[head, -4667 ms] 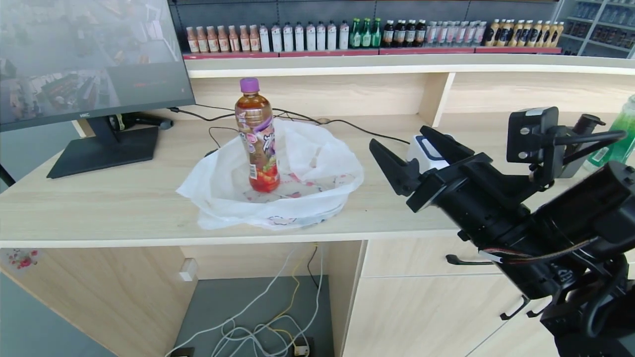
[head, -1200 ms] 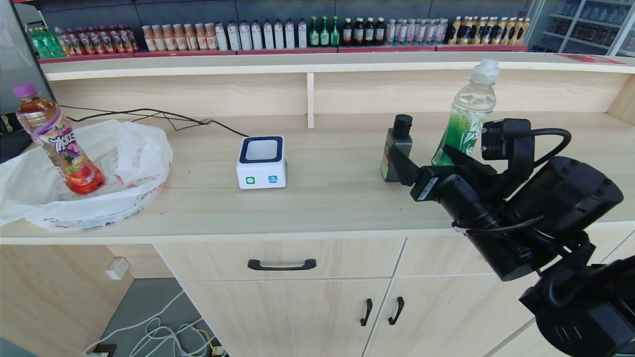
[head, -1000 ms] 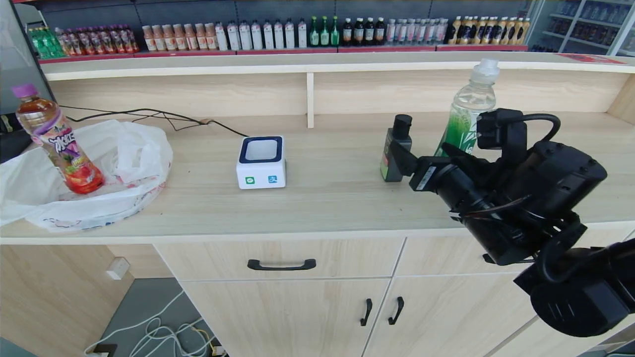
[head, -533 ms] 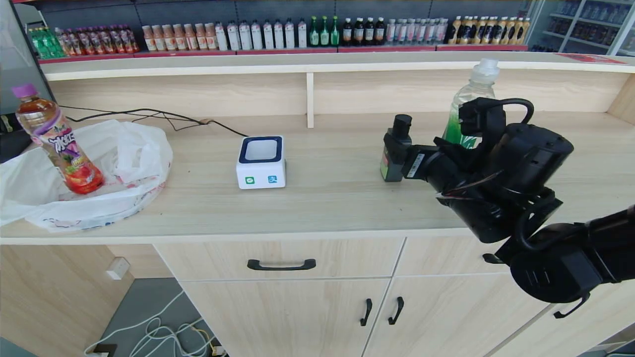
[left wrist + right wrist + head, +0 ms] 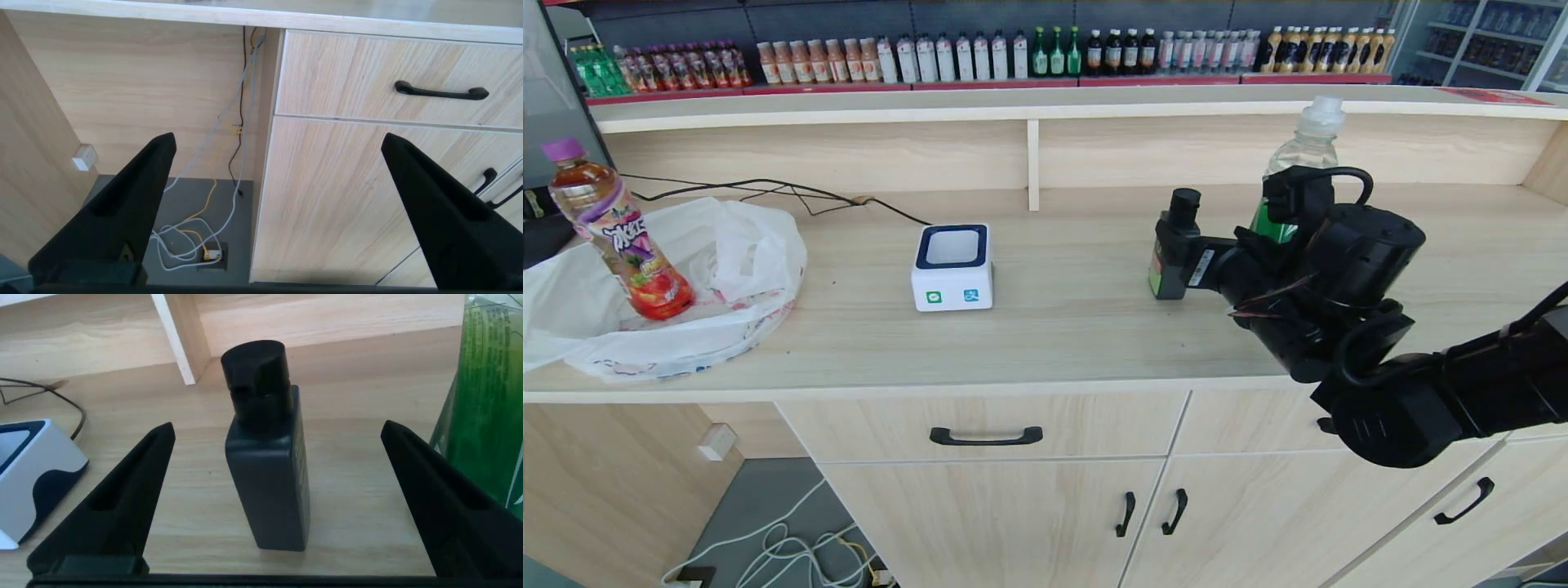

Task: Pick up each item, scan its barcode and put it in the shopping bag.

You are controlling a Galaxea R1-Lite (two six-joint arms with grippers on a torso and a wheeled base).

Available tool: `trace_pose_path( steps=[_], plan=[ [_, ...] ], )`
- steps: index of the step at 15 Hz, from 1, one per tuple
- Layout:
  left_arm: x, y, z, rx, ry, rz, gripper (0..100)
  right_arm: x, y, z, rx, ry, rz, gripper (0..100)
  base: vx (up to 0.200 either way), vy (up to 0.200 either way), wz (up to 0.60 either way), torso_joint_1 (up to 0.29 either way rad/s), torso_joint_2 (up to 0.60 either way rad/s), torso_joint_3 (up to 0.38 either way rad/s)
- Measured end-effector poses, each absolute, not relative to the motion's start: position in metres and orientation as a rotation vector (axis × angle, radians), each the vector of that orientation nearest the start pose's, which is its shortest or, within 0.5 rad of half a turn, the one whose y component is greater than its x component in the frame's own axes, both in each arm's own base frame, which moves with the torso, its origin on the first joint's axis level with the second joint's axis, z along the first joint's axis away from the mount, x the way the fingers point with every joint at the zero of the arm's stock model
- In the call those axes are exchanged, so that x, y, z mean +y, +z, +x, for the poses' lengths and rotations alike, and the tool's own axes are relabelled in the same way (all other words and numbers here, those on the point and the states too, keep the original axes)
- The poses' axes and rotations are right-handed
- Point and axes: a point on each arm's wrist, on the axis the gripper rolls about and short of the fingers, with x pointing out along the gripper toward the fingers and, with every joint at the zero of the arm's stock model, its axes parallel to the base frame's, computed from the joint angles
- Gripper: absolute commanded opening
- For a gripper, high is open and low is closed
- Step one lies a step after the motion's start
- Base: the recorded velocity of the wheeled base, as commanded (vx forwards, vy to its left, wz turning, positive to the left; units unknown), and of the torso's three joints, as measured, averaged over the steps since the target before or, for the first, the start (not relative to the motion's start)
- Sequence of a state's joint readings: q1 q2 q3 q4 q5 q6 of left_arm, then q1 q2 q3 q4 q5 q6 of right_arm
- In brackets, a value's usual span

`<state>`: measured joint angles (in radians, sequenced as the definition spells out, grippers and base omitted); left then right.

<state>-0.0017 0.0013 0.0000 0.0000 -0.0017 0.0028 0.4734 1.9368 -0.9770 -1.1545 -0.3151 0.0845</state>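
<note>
**A:** Which item is the arm at right now?

**B:** The dark bottle (image 5: 268, 478). It has a boxy charcoal body and a chunky black cap, and it's standing upright on the tabletop (image 5: 1054, 335). The right gripper (image 5: 278, 431) is right up at it with its jaws spread wide. The bottle lines up with the gap, and bare wood shows on both sides. No contact that I can see.

**A:** Plain dark all over?

**B:** In the right wrist view, yeah, just one matte face. The head view catches its side, and there's a green label on it. The head view also gives you the whole layout. The green bottle (image 5: 1298, 155) is clear with a white cap and sits just beside the dark one on the robot's right, partly behind the arm. The scanner (image 5: 953, 267) is a white cube with a dark-blue rim on top, well apart to the left. The white shopping bag (image 5: 756, 245) is at the far left, with a red tea bottle (image 5: 614, 237) with a purple cap upright inside it.

**A:** And the other arm?

**B:** The left gripper (image 5: 278, 139) is up above tabletop height, jaws spread too. Its wrist view looks at a drawer (image 5: 368, 73) with a black handle and some cables (image 5: 192, 233) on the floor.
</note>
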Motion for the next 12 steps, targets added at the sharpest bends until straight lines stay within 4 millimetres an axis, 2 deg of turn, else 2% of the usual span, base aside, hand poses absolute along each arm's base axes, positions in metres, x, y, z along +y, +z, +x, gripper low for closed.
trace_pose_path(
  steps=[6,12],
  plan=[
    [0.000,0.076,-0.023,0.001,-0.003,0.003,100,0.164,0.187,0.339,-0.146,0.180,0.140,100,0.000,0.000,0.00,0.000,0.00,0.000],
    [0.000,0.076,-0.023,0.001,-0.004,0.003,100,0.170,0.182,0.356,-0.156,0.171,0.133,100,0.000,0.000,0.00,0.000,0.00,0.000]
  ],
)
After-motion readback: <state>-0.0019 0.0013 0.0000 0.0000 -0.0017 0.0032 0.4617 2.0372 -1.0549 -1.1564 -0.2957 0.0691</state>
